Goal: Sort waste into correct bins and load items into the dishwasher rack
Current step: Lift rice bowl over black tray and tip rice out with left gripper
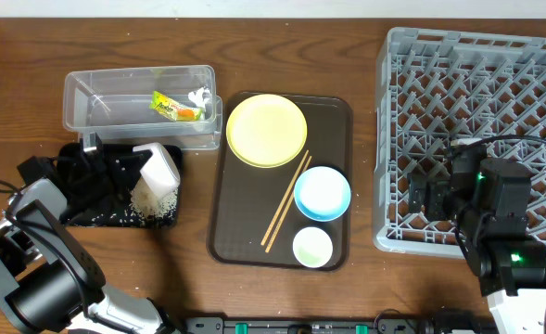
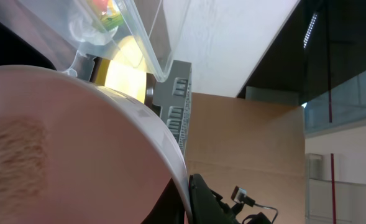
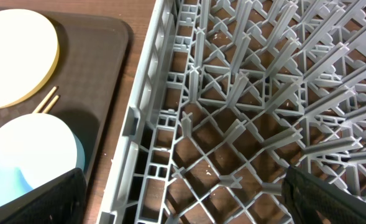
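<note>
My left gripper is shut on the rim of the white bowl, which is tipped over the black tray. White rice lies heaped under the bowl in that tray. The bowl fills the lower left of the left wrist view, its rim between my fingers. The clear tub holds the snack wrapper and the paper scrap. The yellow plate, chopsticks, blue bowl and cup are on the brown serving tray. My right gripper is open and empty over the dishwasher rack.
The right wrist view shows the rack's left wall and pegs, with the serving tray, plate and blue bowl to its left. Loose rice grains are scattered in the black tray. The clear tub is close behind the bowl.
</note>
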